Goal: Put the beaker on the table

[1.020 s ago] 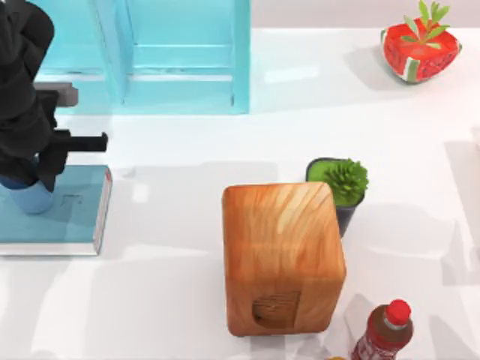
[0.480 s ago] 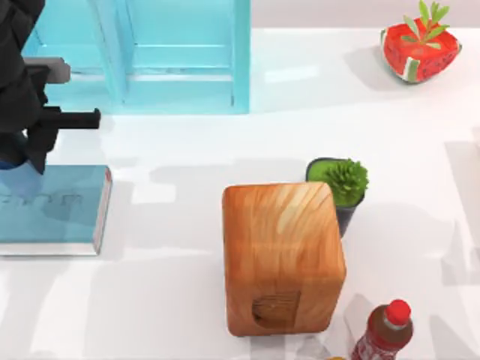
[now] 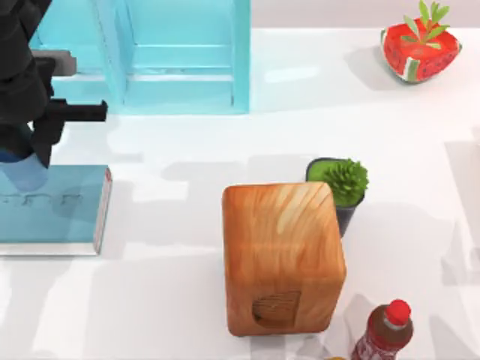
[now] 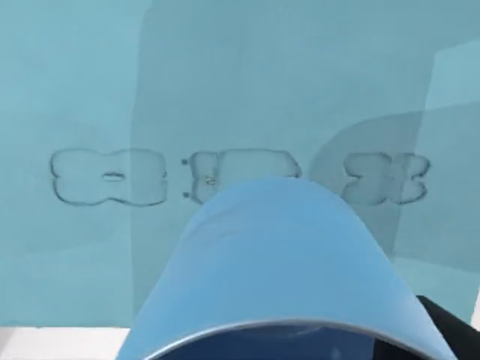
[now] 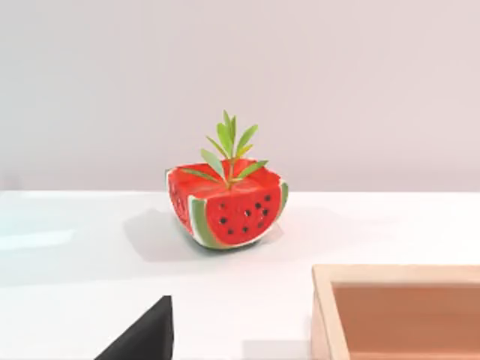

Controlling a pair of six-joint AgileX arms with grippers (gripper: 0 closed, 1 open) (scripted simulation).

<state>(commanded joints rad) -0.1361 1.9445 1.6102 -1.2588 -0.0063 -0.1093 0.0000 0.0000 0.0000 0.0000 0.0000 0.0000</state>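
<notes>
The beaker (image 3: 22, 172) is a small blue cup held by my left gripper (image 3: 28, 159), which is shut on it. It hangs above the far edge of the teal book (image 3: 56, 214), at the table's (image 3: 172, 300) left side. In the left wrist view the beaker (image 4: 277, 255) is close in front, with the book cover (image 4: 90, 90) and its embossed lettering beyond it. A dark part of my right gripper (image 5: 142, 337) shows low in the right wrist view; that arm is parked off the table's right side.
A light-blue shelf unit (image 3: 150, 52) stands at the back left. A big wooden block (image 3: 281, 255) sits mid-table, with a dark pot with a green plant (image 3: 341, 187) behind it. A red bottle (image 3: 386, 330) stands at the front right and a watermelon planter (image 3: 420, 49) at the back right.
My left gripper has raised the beaker off the book and carried it toward the back of the table, then a little to the right.
</notes>
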